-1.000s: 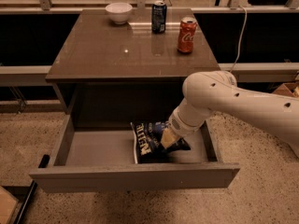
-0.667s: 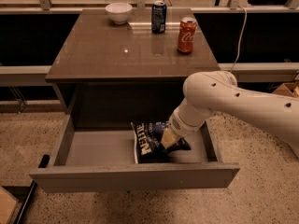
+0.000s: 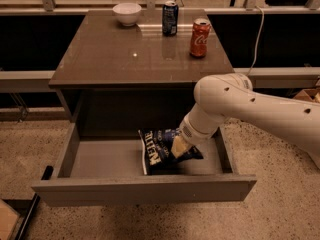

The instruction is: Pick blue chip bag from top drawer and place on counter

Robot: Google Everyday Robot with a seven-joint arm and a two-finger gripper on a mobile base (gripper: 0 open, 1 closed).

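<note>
The top drawer (image 3: 90, 159) is pulled open below the counter (image 3: 115, 59). The blue chip bag (image 3: 157, 151), navy with white lettering, lies on the drawer floor right of the middle. My white arm reaches in from the right and bends down into the drawer. My gripper (image 3: 178, 148) is down on the bag's right part, its pale tip touching the bag.
On the counter stand a white bowl (image 3: 126, 13) at the back left, a dark blue soda can (image 3: 170, 18) at the back middle and a red soda can (image 3: 200, 30) to its right. A black bar (image 3: 30, 204) lies on the floor by the drawer's left front corner.
</note>
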